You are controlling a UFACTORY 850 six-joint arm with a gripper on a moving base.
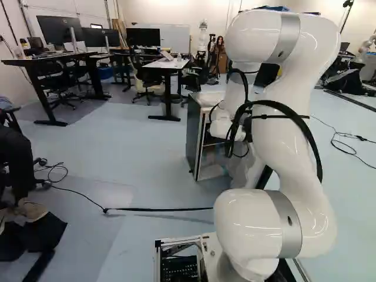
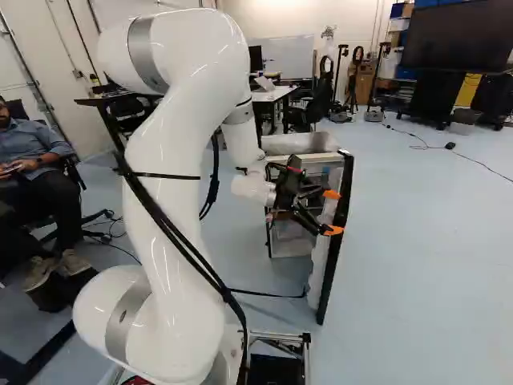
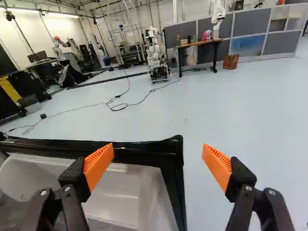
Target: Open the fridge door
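Fridge door [image 2: 331,261] stands swung out from the fridge [image 1: 194,129], ahead of the base. Gripper [image 3: 159,155] open, fingers spread near the door's corner. Opening judged nearly complete; next: withdraw without dragging the door.

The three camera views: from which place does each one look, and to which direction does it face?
Left base view: sits on the base, behind the arm and to its left; faces ahead and slightly down, towards the fridge. The arm stands right of the middle.
Right base view: sits behind the arm, to its right, facing the same way. It shows the arm and gripper.
Wrist view: sits on the wrist, facing along the gripper's two fingers, over the open fridge door.
Shared: both base views show arm and fridge.
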